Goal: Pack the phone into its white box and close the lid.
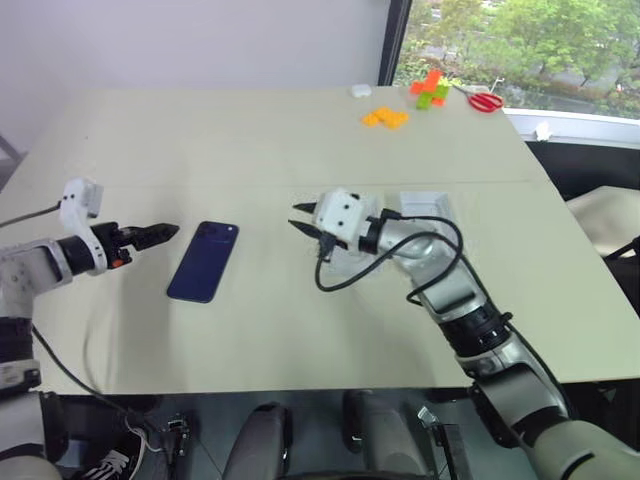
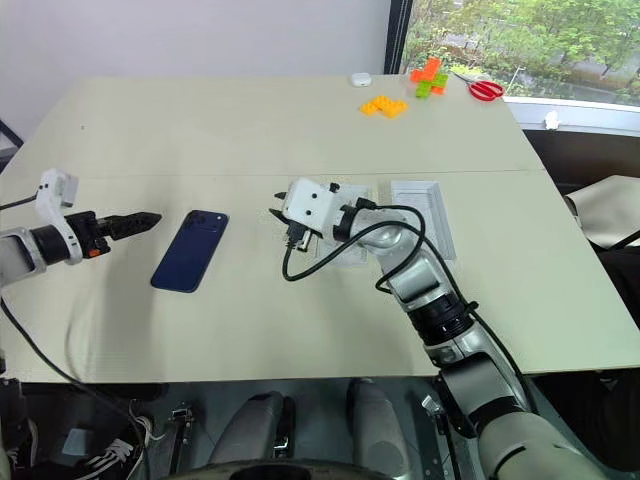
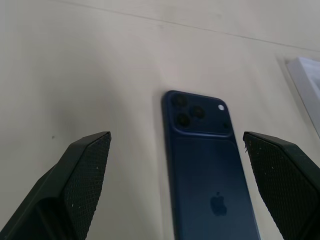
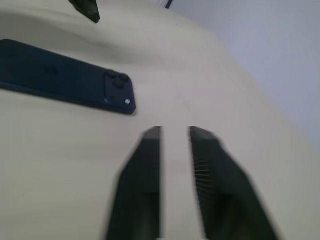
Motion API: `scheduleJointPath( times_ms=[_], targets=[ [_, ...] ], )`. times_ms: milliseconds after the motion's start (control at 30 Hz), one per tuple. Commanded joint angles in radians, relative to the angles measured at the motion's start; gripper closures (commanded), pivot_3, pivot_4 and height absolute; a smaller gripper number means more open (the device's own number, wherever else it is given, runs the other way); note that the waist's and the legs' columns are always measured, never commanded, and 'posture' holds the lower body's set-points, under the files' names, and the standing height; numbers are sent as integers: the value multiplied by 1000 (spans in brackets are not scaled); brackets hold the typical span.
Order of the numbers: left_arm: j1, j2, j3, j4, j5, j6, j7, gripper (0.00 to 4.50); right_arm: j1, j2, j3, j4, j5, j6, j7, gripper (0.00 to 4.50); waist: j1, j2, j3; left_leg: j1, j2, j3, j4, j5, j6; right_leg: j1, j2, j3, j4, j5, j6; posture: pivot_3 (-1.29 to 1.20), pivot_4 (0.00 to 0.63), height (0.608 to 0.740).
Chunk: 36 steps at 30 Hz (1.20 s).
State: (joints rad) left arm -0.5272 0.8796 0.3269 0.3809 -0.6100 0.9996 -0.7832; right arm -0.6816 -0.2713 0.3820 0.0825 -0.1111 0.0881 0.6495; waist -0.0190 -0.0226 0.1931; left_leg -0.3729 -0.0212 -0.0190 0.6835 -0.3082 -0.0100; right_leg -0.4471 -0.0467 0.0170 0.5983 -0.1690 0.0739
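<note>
The phone (image 1: 203, 261) lies flat on the table (image 1: 200, 130), glossy back up, camera cluster at its far end, towards the near left of the scene. The left gripper (image 1: 166, 233) hangs just left of the phone's far end, apart from it, its 2 fingers (image 3: 85, 175) spread wide and holding nothing. The right gripper (image 1: 301, 218) hovers to the right of the phone, well apart from it, its jaws drawn close together on nothing.

Further right, partly behind the right arm, sit white trays (image 2: 425, 215); which is the white box and which the lid cannot be told from here.

The phone looks stiff, thin and moderately heavy for its size, with a slick back that gives the pads little to bite on. Lying flush on the table, it offers no gap underneath. The surest hold is probably across its 2 long edges near the middle, or tipping 1 edge up first. A drop could crack it, so a firm, centred pinch seems wise
</note>
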Motion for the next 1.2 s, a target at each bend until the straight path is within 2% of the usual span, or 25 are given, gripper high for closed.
scheduleJointPath(
  times_ms=[33, 100, 267, 333, 433, 600, 900, 1067, 1200],
  targets=[
    [-39, 35, 2, 81, 16, 14, -31, 0, -13, 25, 54, 20, -87, -93, -50, 4487, -1, 0, 0, 0, 0, 0, 0, 0, 0, 0, 0, 0, 0, 0, 0, 0, 150, 740],
    [-46, 39, -20, 110, 34, 7, -52, 0, -13, 36, 84, 47, -125, -136, -63, 4487, -2, 0, 0, 0, 0, 0, 0, 0, 0, 0, 0, 0, 0, 0, 0, 0, 150, 740],
    [-112, 43, -79, 228, 43, 127, -97, 0, -17, 95, 128, 98, -170, -188, -85, 4487, -2, -1, 0, 0, -1, 0, 0, 0, 0, 0, 0, 0, 1, 0, 0, 0, 150, 740],
    [-133, 54, -150, 244, 51, 190, -160, 0, -18, 110, 126, 109, -172, -191, -84, 4487, -2, -1, 0, 0, -1, 0, 0, 0, -1, 0, 1, 0, 1, 0, 0, 0, 150, 740],
    [-148, 63, -220, 243, 33, 267, -263, 0, -18, 105, 125, 121, -188, -201, -81, 4487, -2, -1, 0, 0, -1, 0, 0, 0, -1, 0, 1, 0, 1, 0, 0, 0, 150, 740],
    [-155, 33, -312, 288, 62, 284, -357, 0, 5, 98, 125, 111, -182, -208, -57, 4487, -2, 0, 0, 1, -1, 0, 0, 0, -1, 1, 1, 0, 1, 0, 0, 0, 150, 740],
    [-174, -50, -333, 288, 63, 318, -395, 0, -15, 85, 147, 189, -246, -269, -66, 4487, 7, 0, -1, 4, -3, 0, 0, 1, 0, 5, -1, 0, 1, 0, 0, 0, 150, 740],
    [-184, -76, -304, 312, 79, 310, -361, 0, -58, 83, 206, 310, -364, -339, -116, 4487, 7, 0, -1, 4, -3, -1, 1, 1, 0, 5, -1, 0, 1, 0, 0, 0, 150, 740],
    [-197, -71, -280, 337, 92, 295, -340, 0, -126, 129, 224, 411, -422, -311, -158, 4487, 4, 0, -1, 4, -3, -1, 1, 1, -1, 5, -1, 0, 2, 0, 0, 0, 150, 740]
  ],
)
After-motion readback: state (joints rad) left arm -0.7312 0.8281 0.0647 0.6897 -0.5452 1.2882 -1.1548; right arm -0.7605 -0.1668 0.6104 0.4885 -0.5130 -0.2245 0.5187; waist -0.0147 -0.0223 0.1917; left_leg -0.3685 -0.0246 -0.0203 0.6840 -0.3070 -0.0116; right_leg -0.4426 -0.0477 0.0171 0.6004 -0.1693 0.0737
